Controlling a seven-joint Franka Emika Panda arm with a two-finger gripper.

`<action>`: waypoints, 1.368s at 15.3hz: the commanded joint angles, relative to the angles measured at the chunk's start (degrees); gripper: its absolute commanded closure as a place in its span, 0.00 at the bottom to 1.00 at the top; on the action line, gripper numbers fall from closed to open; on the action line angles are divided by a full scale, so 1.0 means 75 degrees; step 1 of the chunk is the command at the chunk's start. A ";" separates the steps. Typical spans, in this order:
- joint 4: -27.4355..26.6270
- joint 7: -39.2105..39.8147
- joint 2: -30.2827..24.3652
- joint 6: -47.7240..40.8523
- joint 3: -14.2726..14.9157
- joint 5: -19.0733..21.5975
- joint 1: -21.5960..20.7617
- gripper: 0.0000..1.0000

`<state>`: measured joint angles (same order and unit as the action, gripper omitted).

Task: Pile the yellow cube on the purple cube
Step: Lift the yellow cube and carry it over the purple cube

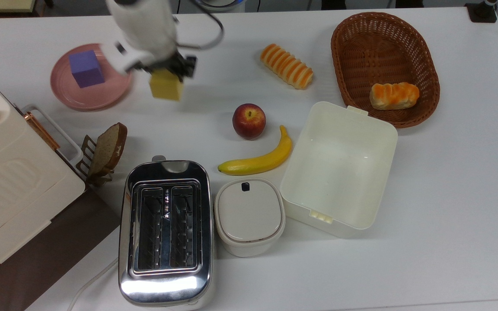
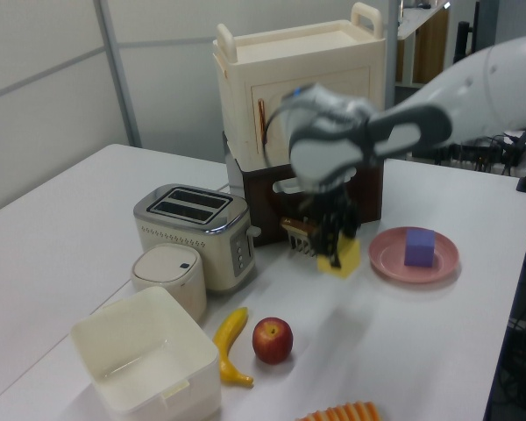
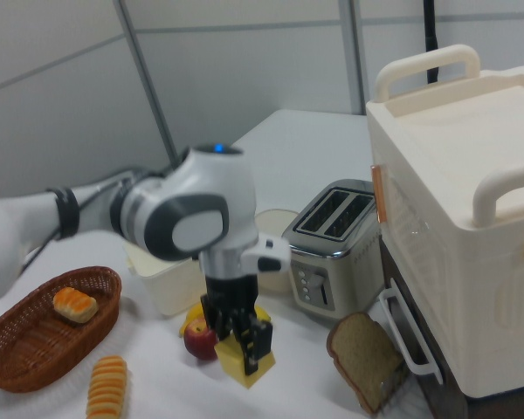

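Observation:
My gripper [image 1: 165,73] [image 2: 337,248] [image 3: 242,346] is shut on the yellow cube [image 1: 166,86] [image 2: 345,258] [image 3: 245,363] and holds it lifted clear of the white table. The purple cube [image 1: 86,68] [image 2: 419,246] stands on a pink plate [image 1: 104,96] [image 2: 391,259]. In the top view the yellow cube hangs just right of the plate's rim. In the left view it hangs left of the plate, higher than the tabletop.
A red apple [image 1: 249,120], a banana [image 1: 257,160], an open cream box [image 1: 339,168], a lidded pot [image 1: 249,216] and a toaster [image 1: 165,231] fill the table's middle and front. Bread slice in a rack [image 1: 106,149], a cream cabinet [image 1: 11,181], a striped roll [image 1: 286,65], a wicker basket [image 1: 383,65].

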<state>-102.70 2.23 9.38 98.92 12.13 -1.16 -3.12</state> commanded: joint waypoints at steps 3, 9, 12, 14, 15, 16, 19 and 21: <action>0.0416 0.2160 -0.0161 -0.0638 0.0035 0.0213 0.1736 0.57; -0.0005 0.3697 -0.0126 -0.0216 0.0035 0.0201 0.3086 0.55; -0.0099 0.3851 0.0085 0.0274 0.0035 0.0201 0.3345 0.53; -0.0134 0.3851 0.0261 0.0533 0.0035 0.0201 0.3345 0.53; -0.0181 0.3851 0.0296 0.0569 0.0035 0.0201 0.3345 0.53; -0.0228 0.3862 0.0296 0.0581 0.0035 0.0201 0.3357 0.52; -0.0415 0.3862 0.0308 0.0803 0.0035 0.0189 0.3357 0.47; -0.0486 0.3851 0.0308 0.0850 0.0035 0.0131 0.3346 0.35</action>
<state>-103.86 30.10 13.05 103.21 12.52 -0.57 21.94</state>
